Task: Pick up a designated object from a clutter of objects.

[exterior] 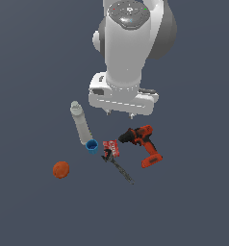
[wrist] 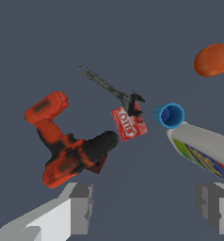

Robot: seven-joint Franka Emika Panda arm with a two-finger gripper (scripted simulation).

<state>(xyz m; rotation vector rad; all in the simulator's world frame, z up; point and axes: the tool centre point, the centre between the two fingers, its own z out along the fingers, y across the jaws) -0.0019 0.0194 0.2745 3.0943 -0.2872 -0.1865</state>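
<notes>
The red-orange drill with a black nose lies on its side on the dark floor, at the exterior view's right of the clutter. It also shows in the wrist view, nose pointing toward the red packet. My gripper hangs above and behind the drill, apart from it. In the wrist view the gripper is open and empty, its two grey fingers set wide apart, with the drill off to one side of the gap.
A pale grey bottle lies beside a small blue cup. The red packet and a thin dark tool lie between cup and drill. An orange ball sits apart at the exterior view's left.
</notes>
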